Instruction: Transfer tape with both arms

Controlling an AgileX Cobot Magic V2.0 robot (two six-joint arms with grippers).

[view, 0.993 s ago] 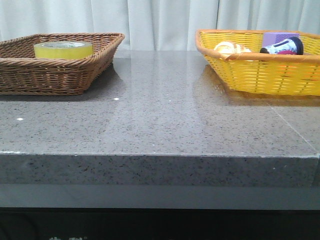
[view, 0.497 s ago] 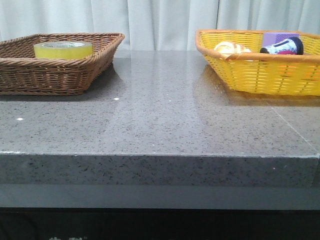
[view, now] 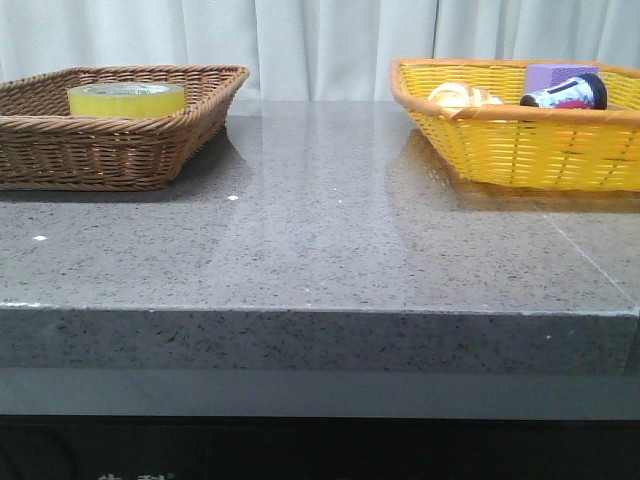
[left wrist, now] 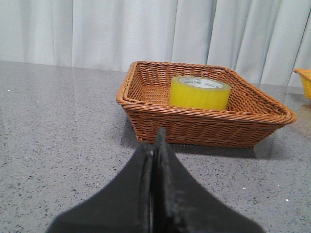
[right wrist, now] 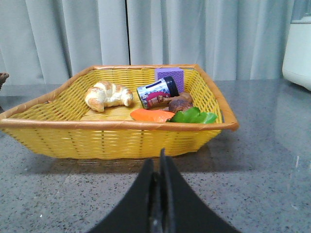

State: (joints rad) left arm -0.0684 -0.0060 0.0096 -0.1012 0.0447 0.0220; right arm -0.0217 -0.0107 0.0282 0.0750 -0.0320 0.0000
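Note:
The tape (view: 127, 99), a wide yellow roll with a white core and green lettering, lies flat in the brown wicker basket (view: 150, 150) at the back left; it also shows in the left wrist view (left wrist: 199, 91). My left gripper (left wrist: 154, 141) is shut and empty, low over the table, short of that basket (left wrist: 204, 127). My right gripper (right wrist: 159, 162) is shut and empty, short of the yellow basket (right wrist: 116, 138). Neither gripper shows in the front view.
The yellow basket (view: 520, 150) at the back right holds a croissant (right wrist: 108, 94), a dark bottle (right wrist: 158, 91), a purple block (right wrist: 169, 76), an orange piece (right wrist: 150, 115) and a green piece (right wrist: 194, 116). Grey stone table (view: 320, 250) lies between the baskets; a white appliance (right wrist: 299, 53) stands far right.

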